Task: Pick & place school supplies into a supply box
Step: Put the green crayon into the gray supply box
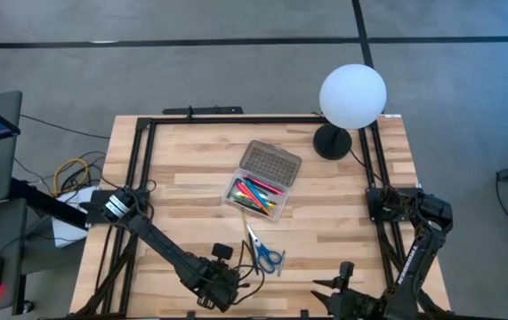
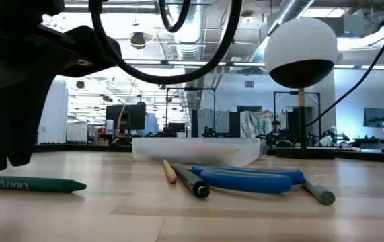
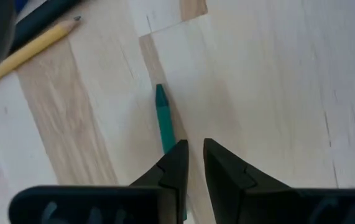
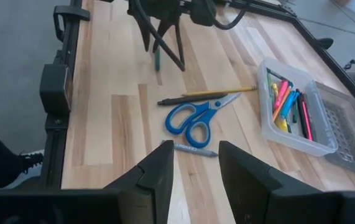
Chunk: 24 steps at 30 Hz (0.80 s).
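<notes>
We find the left arm stretched along the table's near left side, its gripper (image 3: 192, 163) pointing down close to the surface, fingers narrowly parted with a slim gap between the tips. The right arm is folded at the near right corner, its gripper (image 4: 196, 165) hovering, fingers apart.

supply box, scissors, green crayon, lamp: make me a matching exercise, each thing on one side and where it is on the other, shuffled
Things:
1. supply box
2. scissors
3. green crayon
4. lamp

Places:
A. at the table's far right corner
B. on the wood right by the left gripper
C. mid-table, lid open, pens inside
D. flat on the table between the box and the near edge

Pairs: 1-C, 2-D, 3-B, 4-A
</notes>
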Tool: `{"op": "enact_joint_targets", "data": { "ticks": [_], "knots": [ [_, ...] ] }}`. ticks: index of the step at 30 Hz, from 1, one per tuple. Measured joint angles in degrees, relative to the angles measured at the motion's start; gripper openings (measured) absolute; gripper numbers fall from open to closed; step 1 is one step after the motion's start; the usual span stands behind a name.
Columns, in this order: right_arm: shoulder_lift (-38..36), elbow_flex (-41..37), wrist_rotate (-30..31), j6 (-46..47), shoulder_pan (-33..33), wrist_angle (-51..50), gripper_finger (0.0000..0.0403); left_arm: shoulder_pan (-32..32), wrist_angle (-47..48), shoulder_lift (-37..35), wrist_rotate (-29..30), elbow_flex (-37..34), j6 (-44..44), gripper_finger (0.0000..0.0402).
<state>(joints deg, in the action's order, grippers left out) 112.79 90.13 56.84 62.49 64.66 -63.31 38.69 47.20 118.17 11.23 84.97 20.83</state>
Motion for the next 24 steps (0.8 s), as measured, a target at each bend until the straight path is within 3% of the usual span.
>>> {"op": "enact_joint_targets", "data": {
  "ticks": [4,16,24],
  "knots": [
    [0.0,0.0,0.0,0.01,0.0,0.0,0.0121,-0.02,0.0,0.0,1.88,0.0,0.27,0.0056],
    [0.0,0.0,0.0,0.01,0.0,0.04,0.0121,-0.78,2.01,0.03,5.64,-1.82,0.54,0.0132],
    [0.0,0.02,-0.02,-0.13,-0.07,0.2,0.0121,-3.08,-3.59,-0.5,0.8,-7.69,2.54,0.0135]
  ]
}}
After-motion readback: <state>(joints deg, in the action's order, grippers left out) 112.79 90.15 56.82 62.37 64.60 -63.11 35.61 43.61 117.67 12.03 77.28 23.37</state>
